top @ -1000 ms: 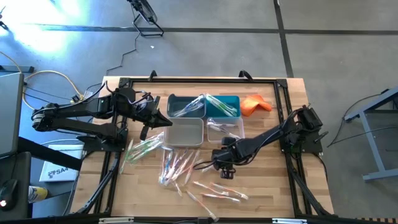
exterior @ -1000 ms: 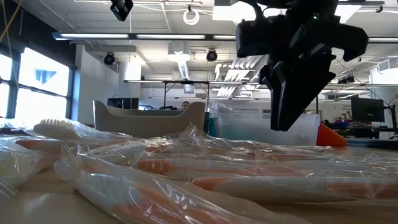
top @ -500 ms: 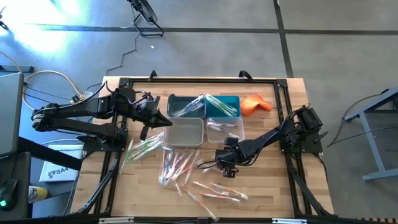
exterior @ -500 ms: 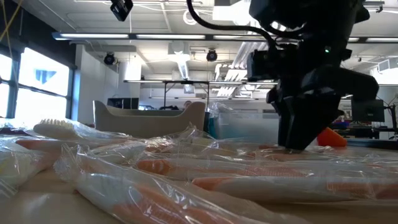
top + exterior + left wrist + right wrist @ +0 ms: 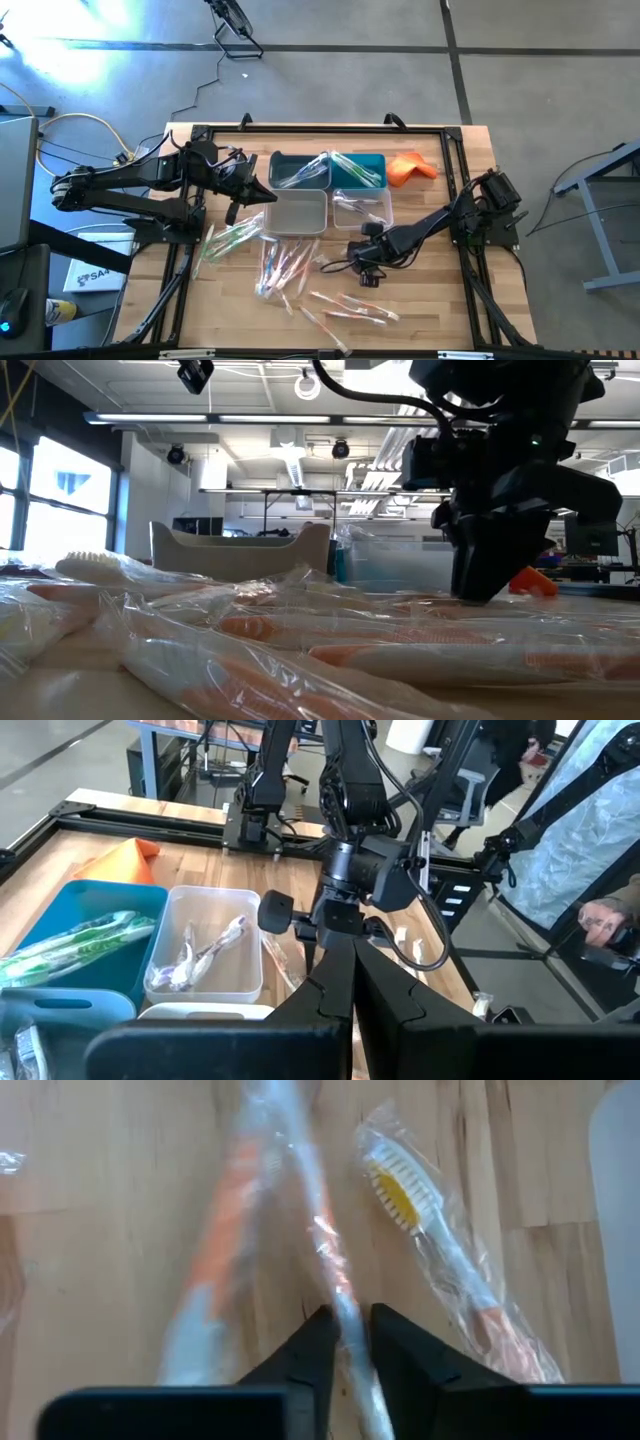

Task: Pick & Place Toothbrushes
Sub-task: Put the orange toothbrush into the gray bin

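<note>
Clear-wrapped toothbrushes (image 5: 300, 270) with orange and green handles lie scattered.

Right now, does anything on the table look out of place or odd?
Only the expected clutter: wrapped toothbrushes lie loose and crisscrossed on the table below the bins. The right gripper is down on one wrapped brush. Nothing looks damaged.

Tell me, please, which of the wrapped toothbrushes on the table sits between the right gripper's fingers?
The thin wrapped toothbrush running straight between the right gripper fingers; the one with yellow-centred bristles lies off to the side, clear of both fingers.
</note>
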